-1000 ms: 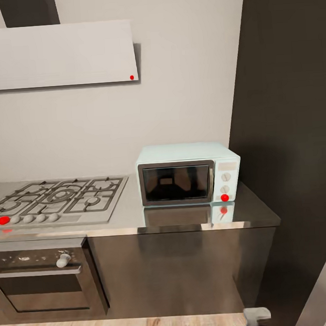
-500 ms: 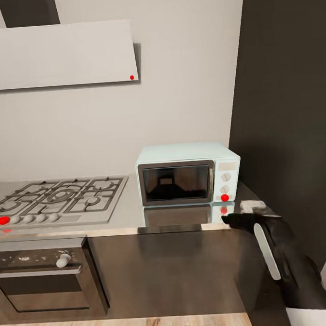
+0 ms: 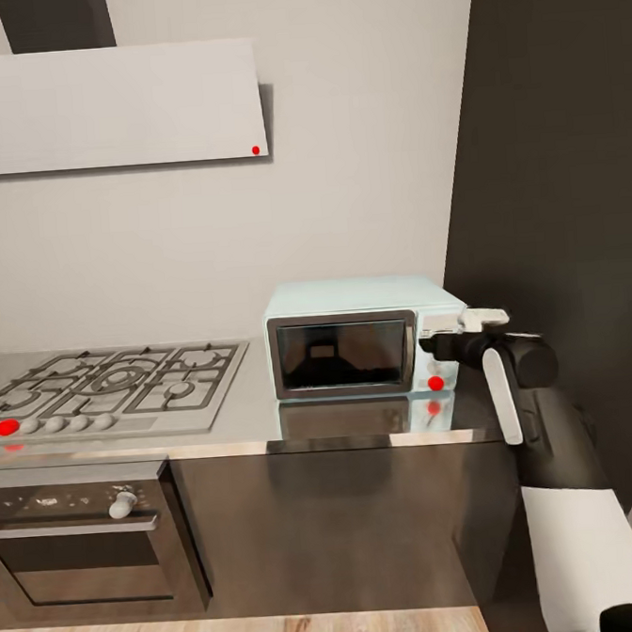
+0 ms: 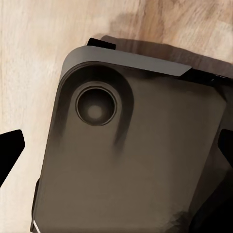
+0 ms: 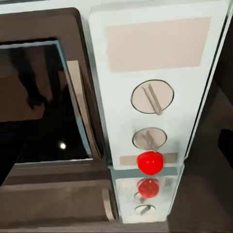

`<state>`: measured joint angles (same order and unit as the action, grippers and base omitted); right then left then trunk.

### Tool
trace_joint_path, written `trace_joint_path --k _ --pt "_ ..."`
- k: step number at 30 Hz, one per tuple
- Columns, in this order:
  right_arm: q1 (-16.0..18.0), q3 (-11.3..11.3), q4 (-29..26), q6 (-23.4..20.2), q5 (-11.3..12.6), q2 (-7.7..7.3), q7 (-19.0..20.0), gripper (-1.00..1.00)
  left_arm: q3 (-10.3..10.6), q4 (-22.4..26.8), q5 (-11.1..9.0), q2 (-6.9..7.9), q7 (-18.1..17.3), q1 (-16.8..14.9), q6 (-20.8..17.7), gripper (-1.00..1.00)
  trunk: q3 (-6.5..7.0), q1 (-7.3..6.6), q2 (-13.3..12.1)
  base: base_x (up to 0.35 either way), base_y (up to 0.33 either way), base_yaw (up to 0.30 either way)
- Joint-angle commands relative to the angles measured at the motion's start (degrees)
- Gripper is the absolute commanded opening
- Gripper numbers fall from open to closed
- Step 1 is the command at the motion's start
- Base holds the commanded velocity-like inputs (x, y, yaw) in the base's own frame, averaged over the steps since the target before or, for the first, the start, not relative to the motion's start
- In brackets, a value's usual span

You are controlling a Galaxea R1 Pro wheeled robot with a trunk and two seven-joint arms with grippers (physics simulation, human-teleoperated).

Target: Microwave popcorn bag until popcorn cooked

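Microwave (image 3: pixel 365 336): pale mint box w/ dark glass door, door shut; sits on countertop (image 3: pixel 257 410) toward its right end, back near the wall. Reflection of its front shows on the glossy top.
Control panel (image 5: pixel 155 92): right side of microwave; two knobs stacked, red dot (image 5: pixel 149 162) below the lower knob. Vertical door handle just left of panel.
Gas hob (image 3: pixel 114 387): inset in countertop, left of microwave, a small gap from it; row of knobs along near edge, red dot at left end.
Oven (image 3: pixel 81 535): dark built-in unit under hob, one pale knob visible.
Range hood (image 3: pixel 113 104): pale panel on wall above hob, small red dot at its lower right corner.
Tall cabinet (image 3: pixel 562 195): dark, right of counter, reaching up past the top of the head view.
Right gripper (image 3: pixel 449 335): raised at counter height, pointing left at the panel, close in front of it; contact can't be told. Claw state: can't tell, fingertips not resolved.
Left gripper: claw state can't tell; left wrist cam looks down on a dark robot part (image 4: pixel 131 155) over wood floor (image 4: pixel 34 58).
Floor: light wood planks, near edge of head view.
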<state>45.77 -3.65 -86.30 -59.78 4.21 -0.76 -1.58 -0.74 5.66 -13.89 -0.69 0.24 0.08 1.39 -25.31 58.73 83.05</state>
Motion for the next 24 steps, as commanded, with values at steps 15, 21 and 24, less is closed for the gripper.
trace_joint_path --k 15,21,24 --pt "0.1 0.5 16.5 21.1 -0.2 -0.11 -0.3 1.0 -0.1 0.1 -0.3 0.07 0.0 0.0 0.1 1.0 -0.05 0.0 0.0 0.0 0.0 0.0" --pt "0.1 0.6 16.9 21.3 -0.2 -0.18 -0.3 1.0 -0.1 0.1 -0.3 0.01 0.0 0.0 0.1 1.0 -0.05 0.0 0.0 0.0 0.004 0.0" --pt "0.1 0.6 16.9 21.3 -0.2 -0.25 -0.3 1.0 -0.1 0.1 -0.3 -0.01 0.1 0.0 0.1 1.0 -0.05 0.0 0.0 0.0 0.139 0.0"
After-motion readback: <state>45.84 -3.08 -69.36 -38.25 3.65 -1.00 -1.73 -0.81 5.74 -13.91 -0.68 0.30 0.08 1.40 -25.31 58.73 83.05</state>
